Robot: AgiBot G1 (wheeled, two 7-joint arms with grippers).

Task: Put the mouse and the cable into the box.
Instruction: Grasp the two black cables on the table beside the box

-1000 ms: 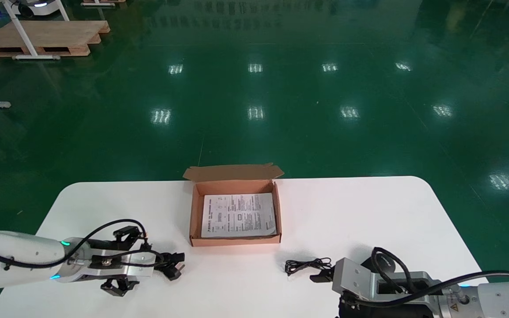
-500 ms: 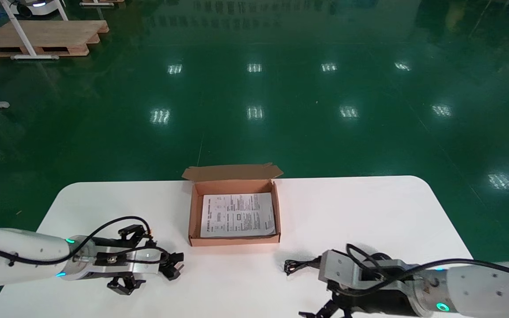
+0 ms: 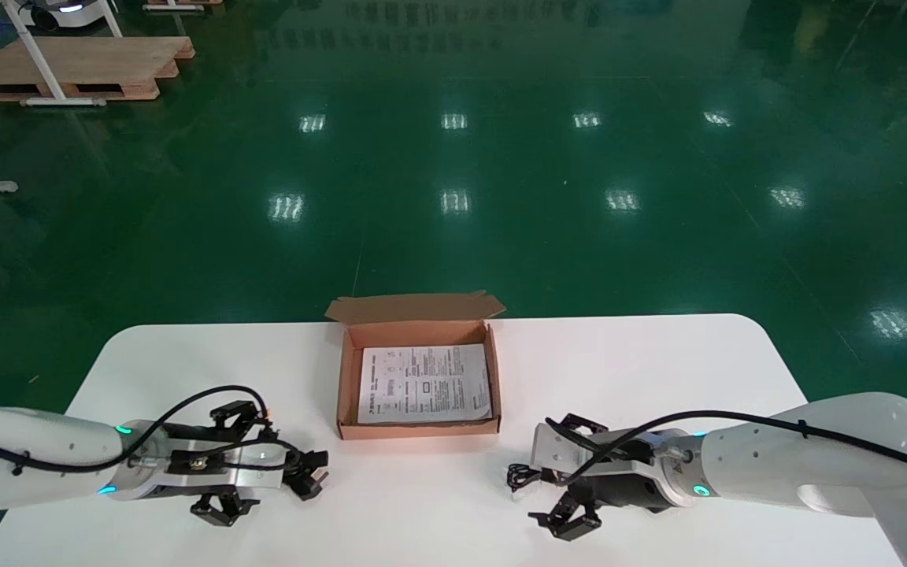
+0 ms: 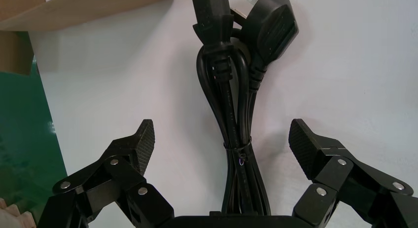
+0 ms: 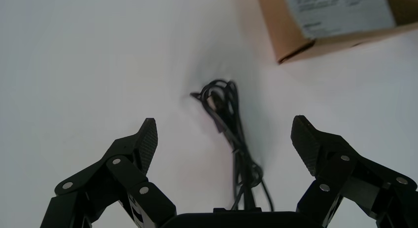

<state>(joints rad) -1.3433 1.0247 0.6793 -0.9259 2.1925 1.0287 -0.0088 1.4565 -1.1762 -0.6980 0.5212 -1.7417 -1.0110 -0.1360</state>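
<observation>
Left tool (image 4: 223, 139) spread straddling power cord (image 4: 236, 114), right tool (image 5: 224, 139) spread straddling thin cable (image 5: 213, 100); leaflet (image 3: 425, 382) print unreadable.

Your brown box (image 3: 419, 429) stands open, flap back, a printed sheet (image 3: 425, 383) flat inside. The thick black cable (image 4: 236, 114), tied in a bundle, lies off its front left; a thin tangled cable (image 5: 229, 119) off its front right

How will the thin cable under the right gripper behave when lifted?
The thin cable lies in loose, tangled loops, so it will probably flop and trail. Being slim, strands may slip from the open right gripper.
</observation>
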